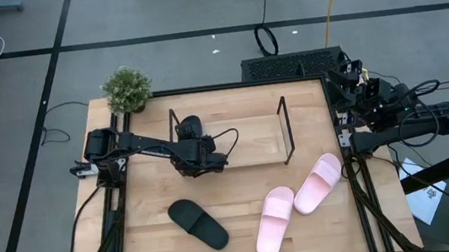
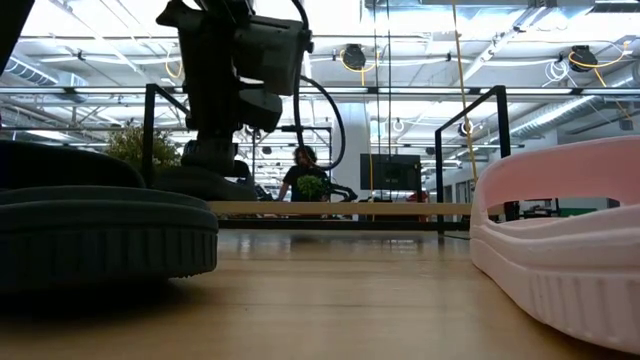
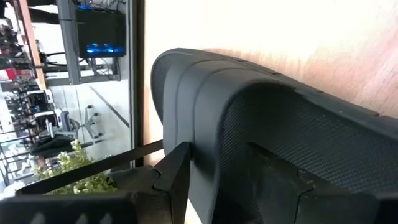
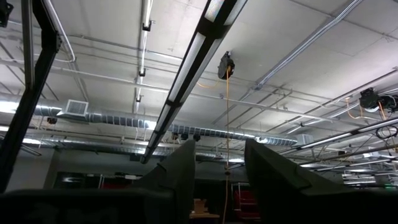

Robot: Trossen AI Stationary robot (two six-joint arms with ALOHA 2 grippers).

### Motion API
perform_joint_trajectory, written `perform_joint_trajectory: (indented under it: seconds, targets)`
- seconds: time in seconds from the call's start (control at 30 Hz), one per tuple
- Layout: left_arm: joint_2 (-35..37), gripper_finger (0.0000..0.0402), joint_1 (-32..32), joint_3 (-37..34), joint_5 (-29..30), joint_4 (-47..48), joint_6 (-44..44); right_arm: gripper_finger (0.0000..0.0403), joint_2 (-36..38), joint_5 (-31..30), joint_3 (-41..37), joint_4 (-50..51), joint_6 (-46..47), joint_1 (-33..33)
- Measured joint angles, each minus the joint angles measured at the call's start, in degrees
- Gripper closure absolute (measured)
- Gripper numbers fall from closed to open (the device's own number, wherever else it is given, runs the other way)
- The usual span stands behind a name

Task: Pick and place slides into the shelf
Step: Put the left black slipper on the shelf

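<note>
Left tool [image 1: 190, 147]: at the left end of the shelf [image 1: 286, 132], clamped on a black slide [image 1: 192, 127]. Left wrist view shows the two fingers [image 3: 177, 177] either side of the slide's [image 3: 249, 124] edge, one outside, one under the textured strap. In the high view, the slide lies inside the rack at its left end, partly covered by the tool; its heel cannot be seen. In the low view, the left arm comes down over this slide [image 2: 195, 180], tool tip hidden.

Right tool [image 1: 352, 73]: parked off the right rear corner of the surface [image 1: 240, 192], pointing up at the ceiling. Its fingers [image 4: 180, 171] stand apart with nothing between them.

Remaining slides, all on the surface in front of the shelf:
- second black slide [image 1: 198, 224], front left, lying at an angle, matte. Fills the low view's left side [image 2: 100, 225], cut off by the frame.
- two pink slides [image 1: 275, 221] [image 1: 317, 183], front right, side by side, touching or nearly so; both tilted. One [image 2: 560, 240] is cut off at the low view's right edge.

Shelf rods thin and black; its base is hard to make out. A potted plant [image 1: 126, 89] stands at the rear left corner.
</note>
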State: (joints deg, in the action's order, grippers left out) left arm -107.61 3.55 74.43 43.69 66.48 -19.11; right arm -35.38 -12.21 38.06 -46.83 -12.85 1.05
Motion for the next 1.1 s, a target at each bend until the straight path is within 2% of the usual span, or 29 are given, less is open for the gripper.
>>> perform_joint_trajectory:
  seconds: [0.67, 1.1]
  targets:
    - [0.05, 0.0252, 0.76, 0.02, -0.41, 1.36, -1.13, 0.0275, -0.01, 0.0, 0.0, 0.04, -0.03, -0.02]
    - [4.75, 0.0252, 1.09, 0.02, -1.65, 0.78, -0.65, 0.0275, -0.01, -0.13, 0.0, 0.38, -0.32, -0.02]
